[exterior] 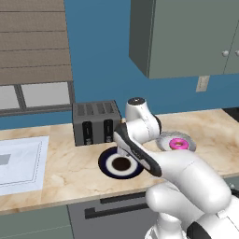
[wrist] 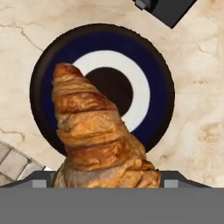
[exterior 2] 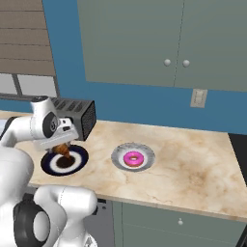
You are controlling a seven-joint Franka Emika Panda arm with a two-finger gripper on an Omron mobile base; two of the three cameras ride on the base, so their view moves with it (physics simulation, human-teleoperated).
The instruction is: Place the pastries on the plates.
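Golden-brown ridged croissant [wrist: 94,135] looms closest in the hand view, rising from the bottom edge between the jaws, its pointed tip aimed at about 11 o'clock. Its wide end sits between the fingers, so the jaws are spread wide and clamped on the croissant. Beneath it lies the round navy plate with a white ring and dark brown centre [wrist: 153,65]; the pastry overlaps the plate's 7 o'clock portion in this view, and whether it touches the plate I cannot tell.

From the right base view the two-finger gripper [exterior 2: 61,146] hangs over the navy plate [exterior 2: 79,161], with the croissant [exterior 2: 62,150] showing as a brown lump just above the plate's centre. At 3 o'clock from that plate, apart from it, sits the plain pale grey-white round plate [exterior 2: 144,153], and the small pink-topped ring pastry [exterior 2: 133,158] lies on its middle.

In the left base view the white arm covers part of the navy plate [exterior: 108,164]; the pale plate [exterior: 164,140] with the pink pastry [exterior: 178,144] is at 2 o'clock from it. A dark grey boxy toaster [exterior: 95,122] stands at 11 o'clock of the navy plate, against the blue wall. A white rectangular mat [exterior: 21,163] lies far off at 9 o'clock on the beige marbled tabletop [exterior: 70,170].
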